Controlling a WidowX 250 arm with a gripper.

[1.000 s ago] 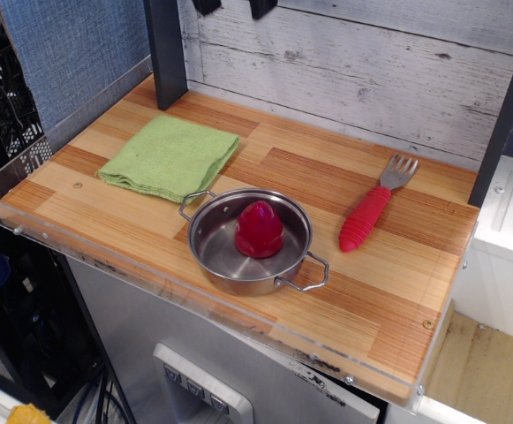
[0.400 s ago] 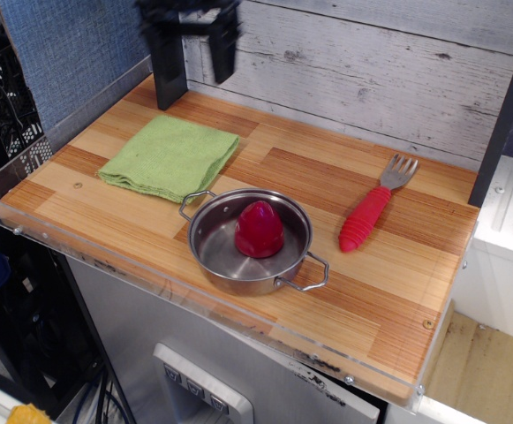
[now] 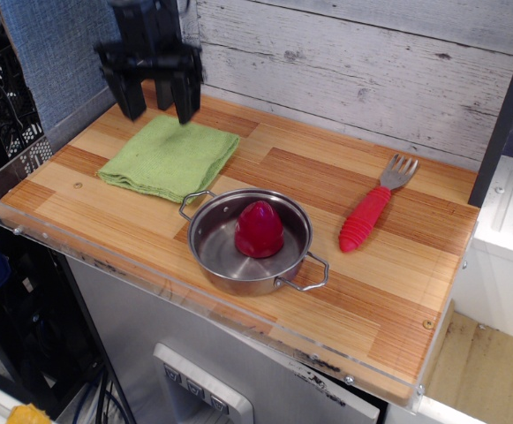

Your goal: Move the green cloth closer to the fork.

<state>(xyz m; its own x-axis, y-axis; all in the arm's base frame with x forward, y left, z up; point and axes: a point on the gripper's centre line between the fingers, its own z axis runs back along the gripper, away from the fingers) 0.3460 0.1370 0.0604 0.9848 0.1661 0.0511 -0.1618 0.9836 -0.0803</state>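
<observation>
My gripper (image 3: 157,113), jaws spread, hangs over the green cloth (image 3: 169,157); a shallow pinch lifts 1 layer and unfolds it before the fork (image 3: 369,210) at 3 o'clock.

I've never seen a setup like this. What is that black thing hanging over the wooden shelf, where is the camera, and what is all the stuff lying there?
The black thing is the robot arm's end effector, a two-fingered clamp. Its fingers are spread open and it holds nothing; it hangs above the far edge of the green cloth. There is only one view, from a camera placed in front of the wooden table and looking down at it. On the table lie the folded green cloth at the left, a steel pan in the middle with a red egg-shaped toy inside it, and at the right a fork with a red handle. The job is to bring the cloth nearer that fork.
</observation>
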